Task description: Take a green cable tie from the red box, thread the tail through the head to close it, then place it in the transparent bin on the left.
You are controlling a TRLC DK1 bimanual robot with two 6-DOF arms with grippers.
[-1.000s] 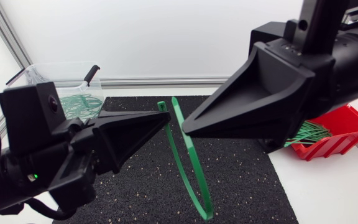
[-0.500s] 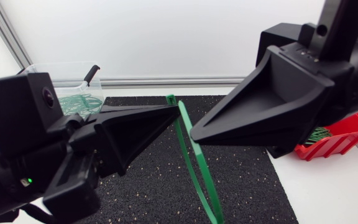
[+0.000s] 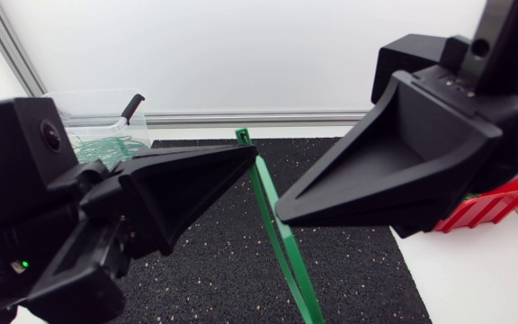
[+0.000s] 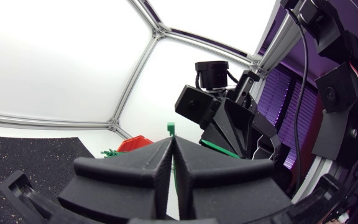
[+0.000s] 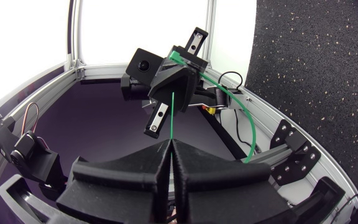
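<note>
- I am holding the green plastic cable tie [image 3: 281, 243] in the air above the black speckled rubber mat [image 3: 358, 261] that covers the middle of the white table [image 3: 475, 279]. It is suspended between my two arms and clear of the surface.
- My left pincer [image 3: 252, 160] is squeezing its two wedge fingers together on the strap just under the square head [image 4: 171, 128]. The head is sticking up past the fingertips, which I judge is leaving the slot exposed as a target.
- My right pincer [image 3: 279, 214] is clamping tight on the thin tail end [image 5: 173, 115]. A short length is poking out ahead of the fingertips toward the other arm, giving me a free tip to steer.
- The rest of the strap is hanging below both pincers as a long narrow loop, trailing toward the table's near edge, so the slack is staying out of the way.
- I am reading this as the threading step. The two ends are near each other, but as far as I can tell the tail is not yet sitting in the head.
- The red plastic box [image 3: 502, 202] is sitting at the table's right edge, mostly hidden behind my right arm.
- The transparent plastic bin [image 3: 97, 108] is waiting at the far left corner with green ties already lying in it, on the side of the arm gripping the head.
</note>
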